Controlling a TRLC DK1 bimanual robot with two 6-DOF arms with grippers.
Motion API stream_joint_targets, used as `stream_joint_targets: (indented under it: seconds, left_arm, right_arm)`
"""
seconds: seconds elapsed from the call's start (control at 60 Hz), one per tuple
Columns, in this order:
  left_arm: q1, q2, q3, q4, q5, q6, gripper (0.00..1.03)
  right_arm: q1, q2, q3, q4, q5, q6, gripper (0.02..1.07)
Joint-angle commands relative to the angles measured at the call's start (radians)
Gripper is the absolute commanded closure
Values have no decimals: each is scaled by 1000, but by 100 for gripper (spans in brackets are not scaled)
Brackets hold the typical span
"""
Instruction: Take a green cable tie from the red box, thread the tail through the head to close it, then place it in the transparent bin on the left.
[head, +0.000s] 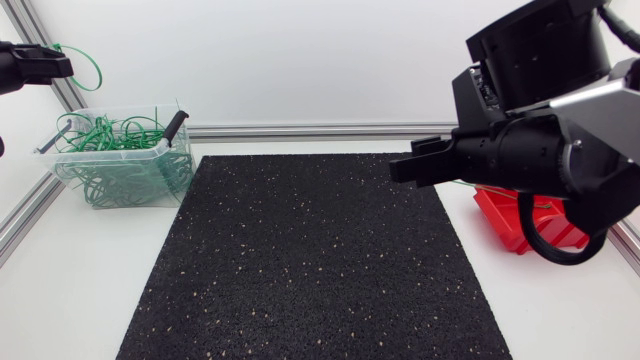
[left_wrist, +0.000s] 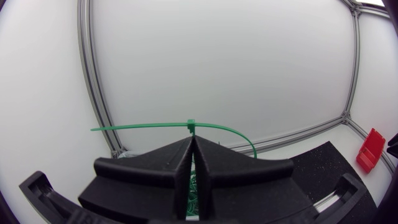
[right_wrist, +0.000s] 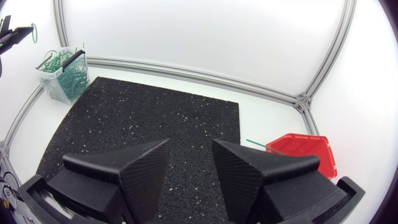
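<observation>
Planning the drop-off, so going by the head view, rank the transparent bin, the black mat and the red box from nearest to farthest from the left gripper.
1. The transparent bin, at the table's left, close by the left gripper.
2. The black mat, in the middle.
3. The red box, at the far right.

White desk (head: 70, 300), bounded along its far and left edges by a silver aluminium rail (head: 300, 130). A black rubber mat (head: 310, 260), flecked with pale specks, lies flat across the middle of the desk, reaching from just before the far rail to the near edge. A transparent bin (head: 100, 153) stands on the bare white surface just beside the mat's far left corner, and a red box (head: 500, 222) stands just off the mat's right edge, well apart from the bin.
</observation>
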Motion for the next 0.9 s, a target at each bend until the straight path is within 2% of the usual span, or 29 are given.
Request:
stream_joint_targets:
  seconds: [0.0, 0.1, 0.183, 0.217, 0.25, 0.267, 0.333, 0.367, 0.383, 0.75, 0.883]
  left_arm:
    - [2, 66, 72, 36, -25, 24, 100]
    - [-21, 123, 86, 59, -63, 31, 99]
    - [-46, 183, 74, 102, -123, 67, 88]
    - [-49, 203, 71, 102, -126, 69, 79]
    - [-50, 221, 69, 103, -131, 69, 65]
    - [-55, 232, 68, 109, -151, 70, 54]
    - [-61, 252, 60, 114, -175, 83, 29]
    - [-63, 255, 57, 112, -175, 84, 6]
    - [-63, 255, 56, 106, -175, 84, 1]
    - [-61, 68, -36, 65, -177, 86, 3]
    - [-58, -14, -93, 57, -177, 86, 3]
  right_arm:
    - [-11, -22, -33, 7, 13, -24, 55]
    - [-11, -46, -51, 4, 21, -24, 55]
    - [-8, -66, -67, -2, 30, -26, 55]
    - [-5, -72, -70, -6, 35, -26, 55]
    - [1, -81, -74, -13, 39, -26, 55]
    - [2, -88, -76, -18, 42, -26, 55]
    - [12, -108, -83, -27, 53, -24, 55]
    - [15, -118, -88, -35, 58, -24, 55]
    - [15, -124, -90, -39, 61, -24, 55]
    - [2, -223, -103, -75, 108, -46, 55]
    - [-57, -267, -137, -22, 110, -102, 55]
